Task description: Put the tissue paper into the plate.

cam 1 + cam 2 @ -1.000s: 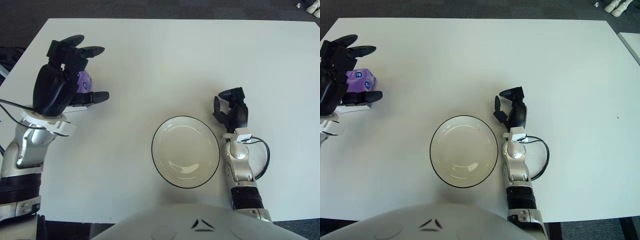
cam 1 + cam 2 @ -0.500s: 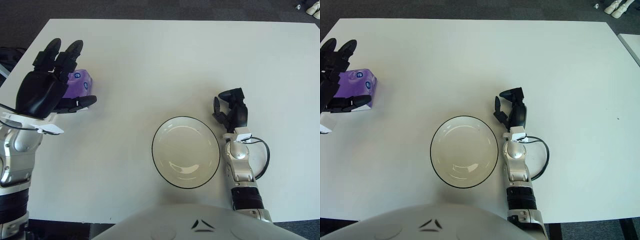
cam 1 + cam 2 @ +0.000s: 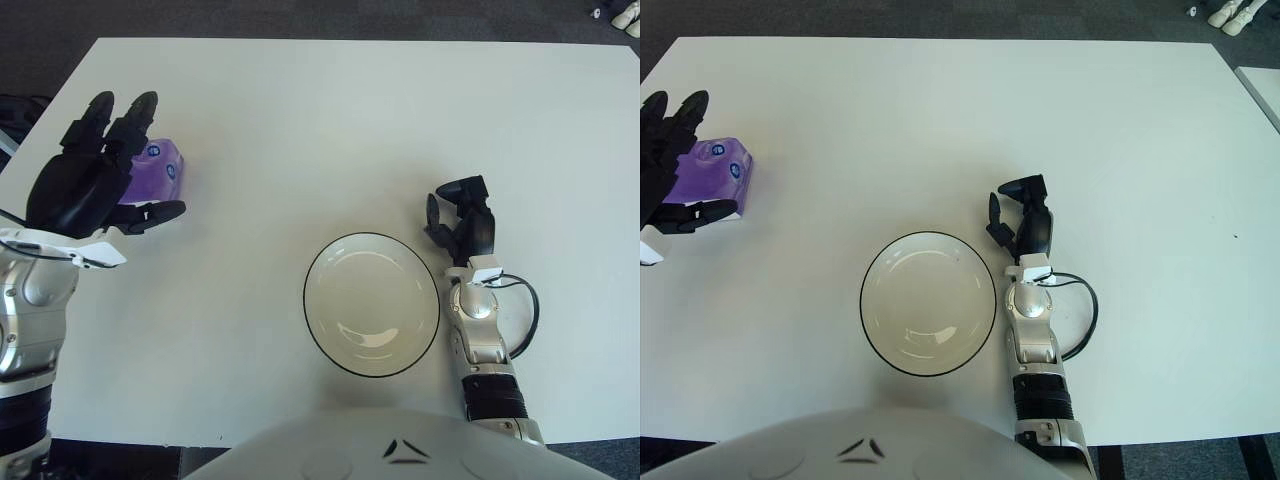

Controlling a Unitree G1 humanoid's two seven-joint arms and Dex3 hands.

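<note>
left hand fingers spread, holding nothing | purple tissue pack partly under it | plate well apart

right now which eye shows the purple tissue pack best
The right eye view: most of the tissue pack lies bare beside the left hand. In the left eye view, that hand covers much of the pack, leaving only its right part visible.

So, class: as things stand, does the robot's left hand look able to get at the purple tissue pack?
Probably yes. The left hand shows directly over the tissue pack near the table's left edge, fingers spread, nothing between them. The plate and right hand are well off to the right.
</note>
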